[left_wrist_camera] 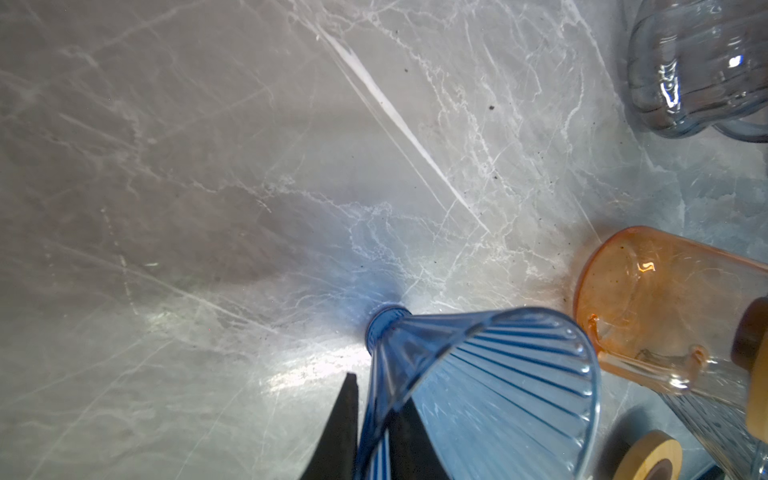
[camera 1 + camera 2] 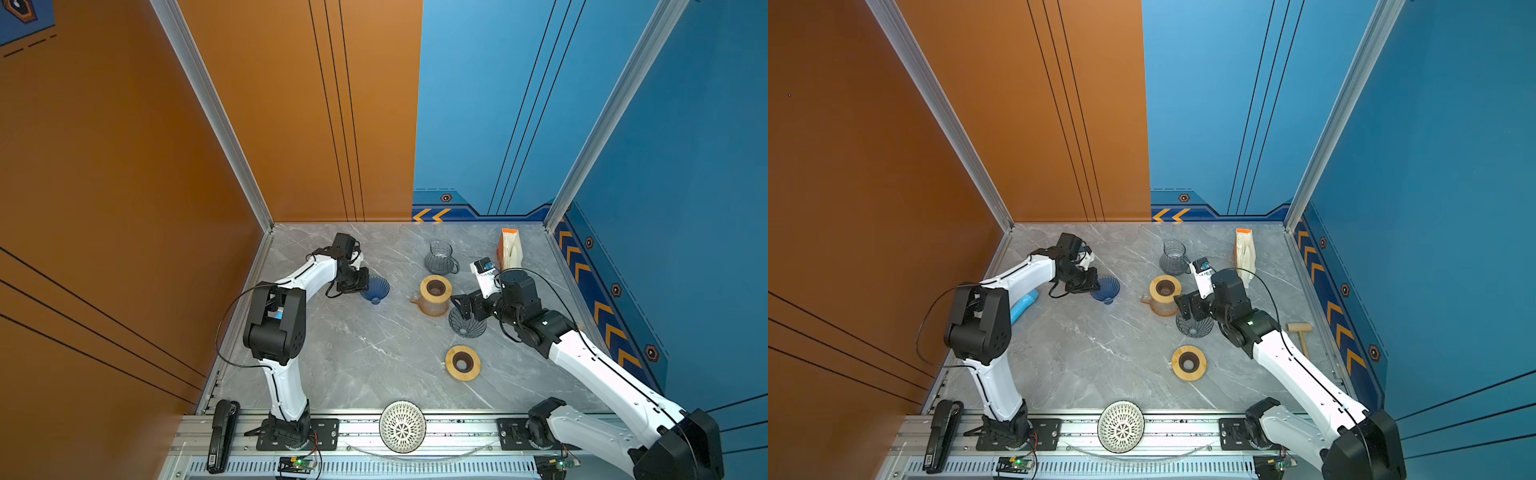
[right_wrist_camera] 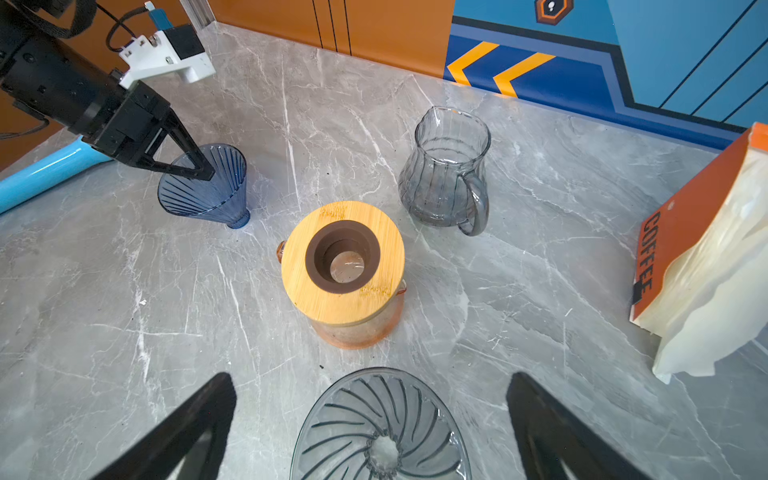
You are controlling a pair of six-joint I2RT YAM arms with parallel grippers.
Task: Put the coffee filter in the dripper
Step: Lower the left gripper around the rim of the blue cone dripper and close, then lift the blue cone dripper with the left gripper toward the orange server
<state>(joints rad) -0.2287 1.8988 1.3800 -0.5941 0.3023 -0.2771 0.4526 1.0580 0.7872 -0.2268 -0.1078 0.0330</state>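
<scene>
White paper coffee filters (image 3: 715,282) stick out of an orange box marked COFFEE (image 2: 510,249) at the back right. A blue glass dripper (image 2: 376,289) (image 3: 208,195) leans tilted, its narrow end on the marble. My left gripper (image 2: 366,290) (image 1: 376,399) is shut on its rim wall, one finger inside the cone. A grey glass dripper (image 2: 467,324) (image 3: 380,432) stands rim up on the right. Just above it my right gripper (image 2: 459,308) (image 3: 370,378) is wide open, holding nothing.
An orange carafe with a wooden ring lid (image 3: 343,257) stands mid-table, a grey glass pitcher (image 3: 446,178) behind it. A loose wooden ring (image 2: 462,362), a white lattice bowl (image 2: 402,426), a light blue tube (image 2: 1023,305) and a wooden mallet (image 2: 1300,332) lie around.
</scene>
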